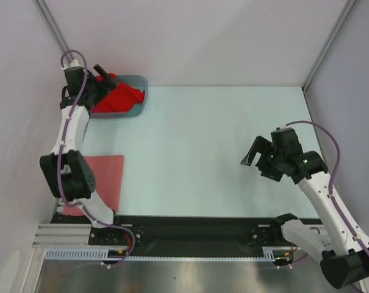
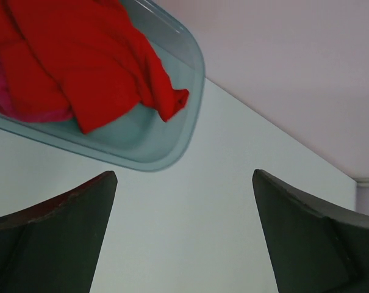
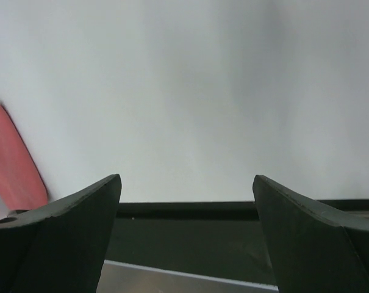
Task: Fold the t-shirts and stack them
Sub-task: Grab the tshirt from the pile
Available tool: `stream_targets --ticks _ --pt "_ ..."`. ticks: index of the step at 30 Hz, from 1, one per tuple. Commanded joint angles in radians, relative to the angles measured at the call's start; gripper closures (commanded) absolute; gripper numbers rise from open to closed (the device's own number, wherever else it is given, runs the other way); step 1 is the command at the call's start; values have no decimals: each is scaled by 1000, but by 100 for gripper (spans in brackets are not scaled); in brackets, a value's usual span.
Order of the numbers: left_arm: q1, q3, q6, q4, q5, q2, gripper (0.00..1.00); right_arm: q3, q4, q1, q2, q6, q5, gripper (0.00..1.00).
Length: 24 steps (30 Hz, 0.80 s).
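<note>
Left hand (image 1: pixel 103 72) (image 2: pixel 184 174): fingers spread wide, nothing between them. It hangs at the far-left corner of the table (image 1: pixel 202 146), just beside the left end of the translucent blue-grey tub (image 1: pixel 139 91) (image 2: pixel 195 85).

- The red t-shirt (image 1: pixel 120 96) (image 2: pixel 80 55) lies crumpled in the tub, with one corner draped toward the rim.
- A strip of the magenta-pink t-shirt (image 2: pixel 25 113) shows underneath it, in the left wrist and top external views.

Right hand (image 1: pixel 255 156) (image 3: pixel 186 177): fingers also apart and holding nothing. It is raised over the right half of the table, well apart from all cloth.

The salmon-pink t-shirt (image 1: pixel 106 177) (image 3: pixel 13 162) lies flat as a rectangle at the near-left of the table. The left arm partly covers it from above, and its near edge is close to the black base strip (image 1: pixel 196 227).

Surface: pale blue-white, matte and smooth.

Room: plain light walls (image 1: pixel 190 36) stand at the back and both sides. Grey metal posts (image 1: pixel 329 43) run up the far corners.

Edges and open room:
- The tub sits tight against the far edge.
- The centre and the far-right of the table are bare.
- The left wall stands close to the left arm, and the right arm's elbow is near the right wall.
</note>
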Motion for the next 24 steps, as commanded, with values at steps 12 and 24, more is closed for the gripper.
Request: stream_targets --ticks 12,24 --pt "1 682 178 -159 -405 621 18 74 60 -175 190 -126 -105 3" --pt "47 698 108 -52 -442 758 15 95 86 -253 275 -141 -96 3"
